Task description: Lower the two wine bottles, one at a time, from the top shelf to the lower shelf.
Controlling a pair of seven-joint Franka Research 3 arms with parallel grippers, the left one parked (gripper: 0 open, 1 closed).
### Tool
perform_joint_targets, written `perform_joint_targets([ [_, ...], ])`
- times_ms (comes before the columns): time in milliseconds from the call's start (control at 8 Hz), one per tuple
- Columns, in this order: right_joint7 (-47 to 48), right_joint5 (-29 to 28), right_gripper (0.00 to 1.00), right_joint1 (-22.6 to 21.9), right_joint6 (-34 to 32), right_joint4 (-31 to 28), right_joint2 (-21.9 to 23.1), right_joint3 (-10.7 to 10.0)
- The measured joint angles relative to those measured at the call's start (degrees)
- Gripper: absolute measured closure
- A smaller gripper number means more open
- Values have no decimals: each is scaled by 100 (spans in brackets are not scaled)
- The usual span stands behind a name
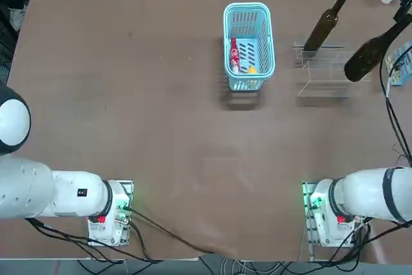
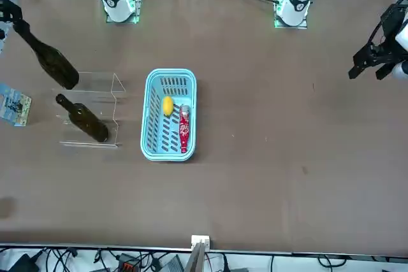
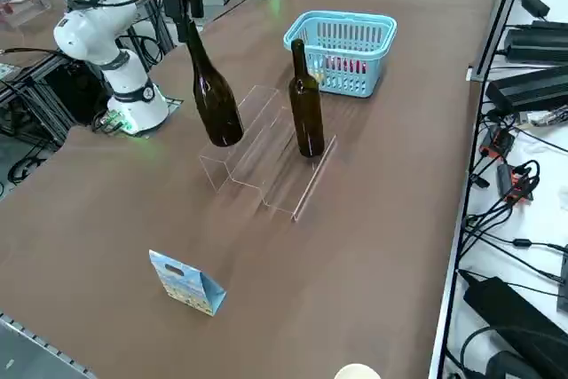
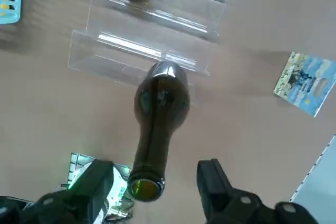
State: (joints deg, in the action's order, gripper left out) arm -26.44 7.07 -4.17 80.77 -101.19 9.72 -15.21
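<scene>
Nearest the side camera, a small blue printed card (image 3: 186, 283) stands on the broad brown table (image 3: 373, 246), beyond it the clear stepped rack and a light-blue basket (image 1: 248, 43). On the lower shelf the slimmer bottle (image 3: 307, 104) stands upright, while the broader bottle (image 3: 213, 95) stands on the top shelf. Reaching over the rack's left end, the right gripper (image 4: 156, 165) straddles that bottle's neck, fingers spread wider than it.

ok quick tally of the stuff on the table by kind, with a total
wine bottles: 2
acrylic rack: 1
blue basket: 1
red bottle: 1
yellow item: 1
printed card: 1
total: 7
</scene>
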Motion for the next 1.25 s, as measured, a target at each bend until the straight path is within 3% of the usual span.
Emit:
perform_joint_targets([
  [625,102,0,10,0,140,-426,193,9],
  [1250,119,0,25,0,182,-450,196,8],
])
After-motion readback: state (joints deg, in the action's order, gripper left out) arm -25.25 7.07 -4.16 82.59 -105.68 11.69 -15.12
